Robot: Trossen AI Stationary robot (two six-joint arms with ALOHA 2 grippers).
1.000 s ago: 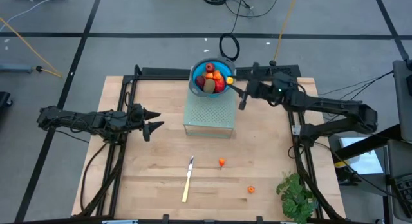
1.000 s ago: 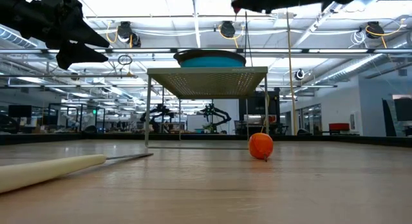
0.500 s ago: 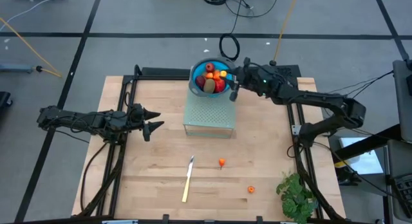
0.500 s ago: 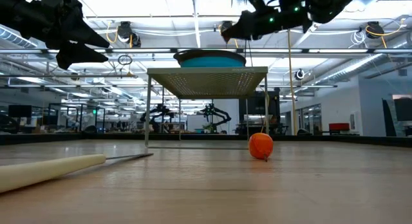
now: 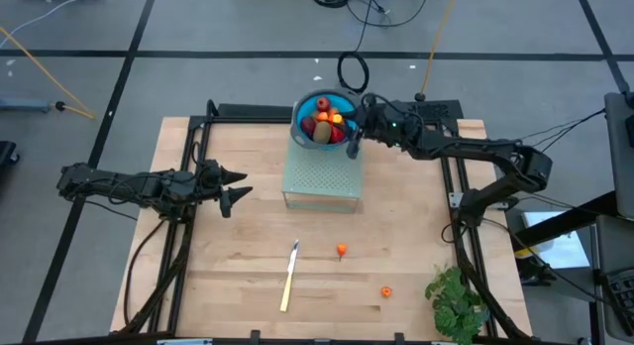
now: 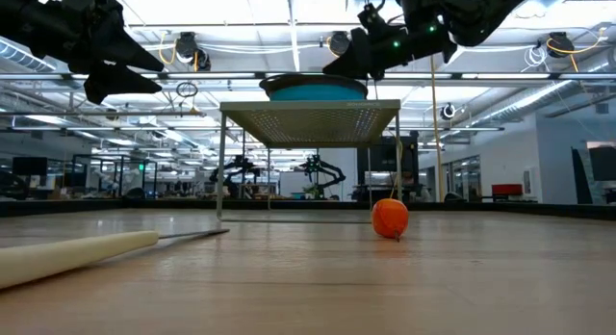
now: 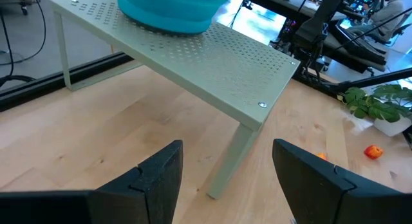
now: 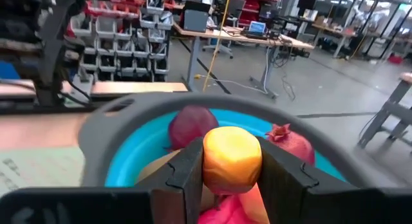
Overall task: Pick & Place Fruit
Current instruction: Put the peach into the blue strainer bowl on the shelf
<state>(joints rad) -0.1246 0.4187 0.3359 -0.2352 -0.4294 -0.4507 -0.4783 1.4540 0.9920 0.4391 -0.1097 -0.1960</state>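
A blue bowl (image 5: 309, 104) with a grey rim stands on a pale green perforated stand (image 5: 322, 176) at the table's far middle. It holds fruit: a dark red ball (image 8: 193, 124), a red crowned one (image 8: 293, 143) and others. My right gripper (image 5: 352, 144) reaches over the bowl's right rim, shut on a small orange-yellow fruit (image 8: 232, 161). Two tiny orange bits (image 5: 341, 251) (image 5: 386, 291) lie on the table. My left gripper (image 5: 238, 186) waits open at the left, above the table. My right gripper pinches the small orange-yellow fruit by its two sides (image 8: 210, 166) between its two fingers. The fingers come about level from the table's right. The fruit is lifted clear, just above the bowl's near-right rim (image 8: 161, 108) and the fruit inside.
A pale-handled knife (image 5: 289, 276) lies near the table's front middle, and its handle (image 6: 77, 253) fills the low view's left. A leafy green bunch (image 5: 456, 300) sits at the front right corner. Black rails run along the table's left and right sides.
My right gripper has gone toward the table's left, up to the bowl's right rim, sinking a little and rolling about its own axis. Its fingers have stayed as they were. The left arm has kept still.
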